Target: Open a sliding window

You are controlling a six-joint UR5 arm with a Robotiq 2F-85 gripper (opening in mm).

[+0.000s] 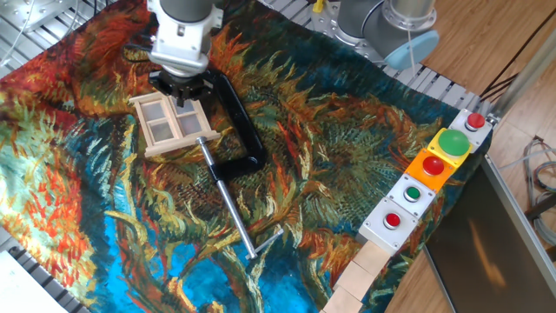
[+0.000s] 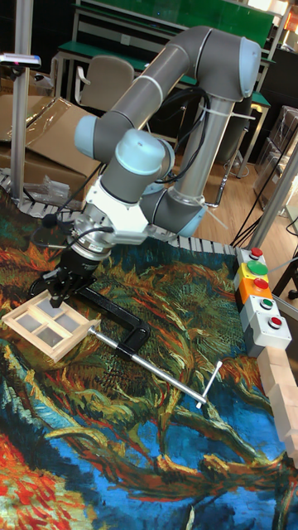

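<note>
Nearest to the fixed camera lies the clamp (image 1: pixel 233 165), with its long metal rod pointing toward the front of the worktop (image 1: pixel 365 139) and its black C-shaped body running back beside the window. Just behind the rod end, the window (image 1: pixel 171 123) lies flat on the patterned cloth, a light wooden frame with four pale panes; its right edge is touching or almost touching the clamp body. At the far edge of the window stands the gripper (image 1: pixel 182 94), pointing down, its tips just at or above the frame. I cannot tell how wide the jaws are, and they seem to hold nothing. To do this step well, I think the fingertips should come against the sash bar, not the outer frame, and push along the slide direction with light downward pressure, so that the frame is braced by the clamp and does not slip. No brand, label or writing can be read in either view.
</note>
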